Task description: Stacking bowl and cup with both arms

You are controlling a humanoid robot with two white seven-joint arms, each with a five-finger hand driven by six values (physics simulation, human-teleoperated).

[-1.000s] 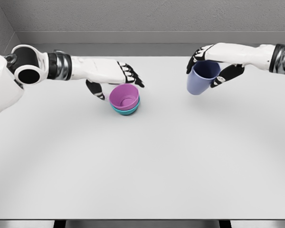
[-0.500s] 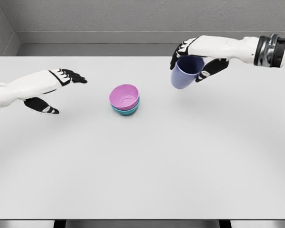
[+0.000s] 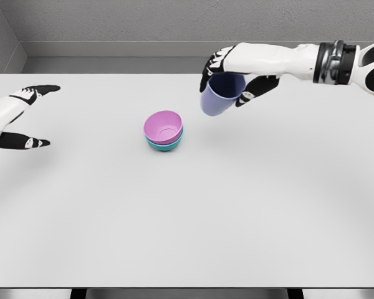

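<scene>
1. Locate the right hand [image 3: 234, 73] in the upper centre-right of the frame. Its arm enters from the right edge, and its fingers are wrapped around the blue-violet cup [image 3: 218, 94].
2. Note that the cup hangs in the air, clear of the white table [image 3: 237, 205], tilted with its opening facing up and toward the back wall.
3. Find the pink bowl [image 3: 163, 126] just left of the frame centre. It sits nested in the teal bowl [image 3: 165, 145], which rests on the table.
4. Observe that the cup is up and to the right of the two bowls. It is near them and does not touch either.
5. Locate the left hand [image 3: 15, 118] at the left edge of the frame, at mid-height. Its fingers are spread and released, with the thumb low and the other fingers pointing toward the upper right. It grasps nothing.
6. Confirm that the left hand is well apart from the bowls.
</scene>
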